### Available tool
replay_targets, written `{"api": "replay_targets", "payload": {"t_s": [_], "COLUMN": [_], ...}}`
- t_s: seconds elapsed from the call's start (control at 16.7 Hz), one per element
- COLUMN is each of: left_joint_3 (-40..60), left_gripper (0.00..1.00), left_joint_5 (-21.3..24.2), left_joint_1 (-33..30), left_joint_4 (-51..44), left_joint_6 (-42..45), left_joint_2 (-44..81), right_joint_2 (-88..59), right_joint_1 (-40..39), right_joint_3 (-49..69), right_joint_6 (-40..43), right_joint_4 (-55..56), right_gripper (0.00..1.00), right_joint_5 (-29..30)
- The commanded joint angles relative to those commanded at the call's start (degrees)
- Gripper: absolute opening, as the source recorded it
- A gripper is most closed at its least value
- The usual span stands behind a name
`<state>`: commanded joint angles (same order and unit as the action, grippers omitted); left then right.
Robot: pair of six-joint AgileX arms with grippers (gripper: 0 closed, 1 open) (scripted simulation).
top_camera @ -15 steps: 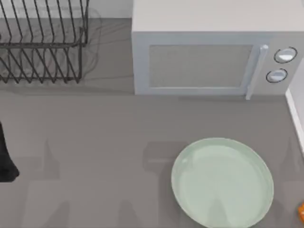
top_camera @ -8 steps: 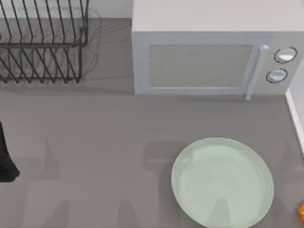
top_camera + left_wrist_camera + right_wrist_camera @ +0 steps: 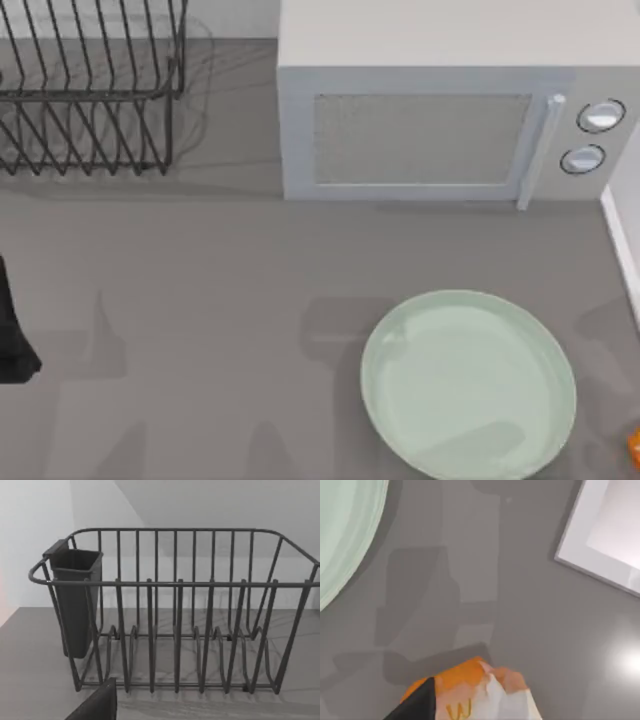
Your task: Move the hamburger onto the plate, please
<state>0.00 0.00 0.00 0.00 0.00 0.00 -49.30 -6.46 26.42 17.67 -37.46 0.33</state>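
— Orange at the very edge of the top view: that is the hamburger (image 3: pixel 634 445), on the grey table (image 3: pixel 200 300) at the lower right corner, just beside the mint-green plate (image 3: pixel 467 385) but apart from it. Which of our arms is nearer?

— Our right one, by a wide margin. Our left arm shows as a dark shape at the table's left edge (image 3: pixel 12 330), well apart from both plate and hamburger, so we leave it parked. From the hamburger, the plate lies toward the table's left, and that short crossing is what the coming move turns on.

— What does the left wrist view give us?

— It faces the wire dish rack (image 3: pixel 175 615) with its dark cutlery cup (image 3: pixel 75 600). A dark corner, probably part of our left gripper, cuts in at the bottom; we cannot tell how its fingers stand.

— And the right wrist view?

— The hamburger (image 3: pixel 485 692) sits close under the camera, orange and pale, with a dark tip, perhaps a finger of our right gripper, overlapping it. Whether we grip it or merely hover we cannot tell. The plate's rim (image 3: pixel 350 540) curves in farther off, with bare table between, and a white edge of the microwave (image 3: pixel 600 535) lies on the other side.
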Motion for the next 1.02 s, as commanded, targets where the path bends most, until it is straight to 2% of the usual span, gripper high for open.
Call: {"api": "replay_targets", "payload": {"t_s": [0.24,0.48,1.02], "left_joint_3": [0.00,0.00,0.00], "left_gripper": [1.00,1.00,1.00], "left_joint_5": [0.00,0.00,0.00], "left_joint_1": [0.00,0.00,0.00], "left_joint_4": [0.00,0.00,0.00], "left_joint_6": [0.00,0.00,0.00], "left_joint_2": [0.00,0.00,0.00], "right_joint_2": [-15.82,-24.34,-26.50], "right_joint_1": [-2.20,-3.47,-3.51], "right_joint_3": [8.79,14.56,13.86], "right_joint_6": [5.81,9.24,9.67], "right_joint_4": [-12.02,-18.61,-17.05], "right_gripper": [1.00,1.00,1.00], "right_joint_5": [0.01,0.09,0.10]}}
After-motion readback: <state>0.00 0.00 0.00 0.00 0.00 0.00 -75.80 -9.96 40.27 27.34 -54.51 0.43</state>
